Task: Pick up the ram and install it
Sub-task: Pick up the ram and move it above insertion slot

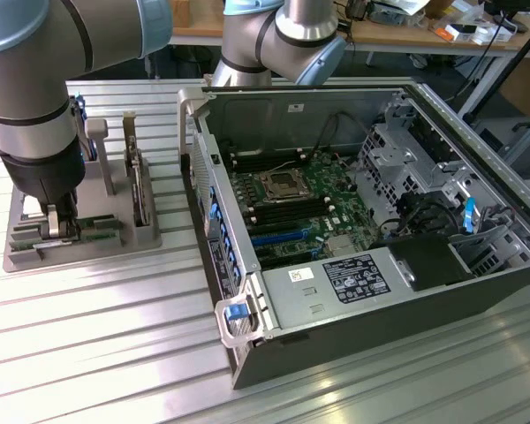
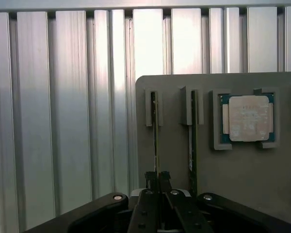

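Ram is standing on edge in its slot in the gray holder, and your gripper is right down on it. The fingers are pinched shut on the board's upper edge, one on each side.

From the exterior view the gripper sits low in that holder, well apart from the open computer case.

So I'd call this the pick-up step: grip made, the ram looks not yet lifted clear of its slot, and nothing installed.

A second stick stands just beside the fingers in the neighbouring slot, and the square chip sits farther out past that one.

My take is the next move calls for a straight pull along the slot with no twist, since the board is thin and the neighbour is close. The motherboard is far from the fingers, so you'd want the board kept square in the grip on the way over.
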`<state>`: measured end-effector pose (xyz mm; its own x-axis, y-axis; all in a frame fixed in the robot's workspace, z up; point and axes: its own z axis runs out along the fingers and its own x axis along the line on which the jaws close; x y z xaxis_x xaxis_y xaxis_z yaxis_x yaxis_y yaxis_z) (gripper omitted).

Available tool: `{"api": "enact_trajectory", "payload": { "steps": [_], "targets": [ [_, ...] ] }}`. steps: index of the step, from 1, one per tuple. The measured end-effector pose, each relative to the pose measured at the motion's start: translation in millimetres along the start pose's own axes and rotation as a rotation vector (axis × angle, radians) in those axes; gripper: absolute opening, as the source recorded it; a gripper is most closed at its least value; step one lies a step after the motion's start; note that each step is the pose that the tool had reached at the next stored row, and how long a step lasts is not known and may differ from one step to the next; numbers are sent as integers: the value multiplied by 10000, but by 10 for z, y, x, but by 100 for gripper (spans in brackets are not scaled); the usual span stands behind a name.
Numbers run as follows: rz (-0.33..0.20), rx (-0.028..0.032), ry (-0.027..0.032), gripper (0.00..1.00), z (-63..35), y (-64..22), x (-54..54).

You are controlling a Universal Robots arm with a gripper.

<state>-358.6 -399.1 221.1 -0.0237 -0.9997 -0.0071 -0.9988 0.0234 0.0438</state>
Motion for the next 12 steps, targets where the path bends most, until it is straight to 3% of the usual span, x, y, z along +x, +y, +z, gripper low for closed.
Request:
{"api": "enact_trajectory", "payload": {
  "steps": [12],
  "targets": [
    [-3, -2, -50, 12, -243, 11, -2]
  ]
}}
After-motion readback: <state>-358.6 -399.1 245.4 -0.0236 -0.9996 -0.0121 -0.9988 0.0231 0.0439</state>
